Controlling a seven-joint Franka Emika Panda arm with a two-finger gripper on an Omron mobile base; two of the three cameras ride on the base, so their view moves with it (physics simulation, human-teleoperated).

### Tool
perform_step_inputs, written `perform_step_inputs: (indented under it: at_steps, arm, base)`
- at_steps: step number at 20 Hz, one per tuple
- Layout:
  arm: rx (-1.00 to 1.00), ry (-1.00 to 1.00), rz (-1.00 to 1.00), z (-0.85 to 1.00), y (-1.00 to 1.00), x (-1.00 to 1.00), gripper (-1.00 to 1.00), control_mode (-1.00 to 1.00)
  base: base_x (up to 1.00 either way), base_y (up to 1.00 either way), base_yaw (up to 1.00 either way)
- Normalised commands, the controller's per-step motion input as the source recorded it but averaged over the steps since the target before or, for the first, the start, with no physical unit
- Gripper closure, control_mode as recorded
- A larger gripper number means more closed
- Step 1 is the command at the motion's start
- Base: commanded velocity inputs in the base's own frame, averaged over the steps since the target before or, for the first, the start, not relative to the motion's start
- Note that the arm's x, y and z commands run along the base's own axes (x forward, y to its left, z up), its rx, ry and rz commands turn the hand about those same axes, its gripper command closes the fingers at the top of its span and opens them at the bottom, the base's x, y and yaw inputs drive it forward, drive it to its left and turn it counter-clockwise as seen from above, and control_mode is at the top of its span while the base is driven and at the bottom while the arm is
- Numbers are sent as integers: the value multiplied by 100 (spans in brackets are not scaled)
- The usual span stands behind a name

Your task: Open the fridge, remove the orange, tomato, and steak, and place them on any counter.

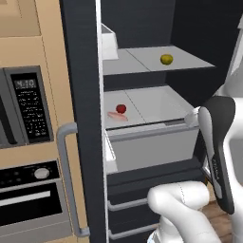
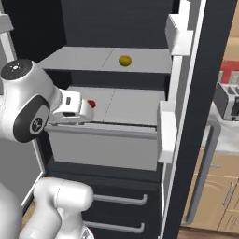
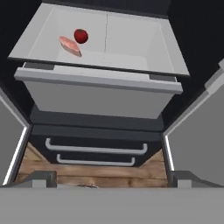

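The fridge [image 1: 85, 118] stands with both doors swung wide in front of me. The orange [image 1: 166, 59] sits on the upper shelf [image 1: 190, 59], toward its right side. On the lower shelf [image 1: 156, 102], near its left end, the tomato [image 1: 121, 108] rests just behind the steak [image 1: 116, 116], the two almost touching. My claw [image 3: 112, 183] hangs in front of the fridge's drawers [image 3: 96, 151], empty, its fingers spread as far apart as they go. A toaster [image 2: 227, 100] stands on the tabletop [image 2: 228, 140] past the right door.
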Motion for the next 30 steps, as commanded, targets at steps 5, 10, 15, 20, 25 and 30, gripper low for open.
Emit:
perform_step_inputs:
  at_steps: [5, 10, 15, 20, 25, 30]
  arm:
    - [0, 0, 0, 0, 0, 0, -100, 100]
    - [0, 0, 0, 0, 0, 0, -100, 100]
    - [0, 0, 0, 0, 0, 0, -100, 100]
    - [0, 2, 1, -2, 0, 4, -100, -100]
    - [0, -2, 0, -32, 12, 25, -100, -100]
    - [0, -2, 9, -34, 37, 6, -100, -100]
  base:
    - [63, 1, 0]
    - [61, 4, 0]
    - [23, 15, 0]
    - [3, 1, 0]
    - [0, 0, 0]
    - [0, 0, 0]
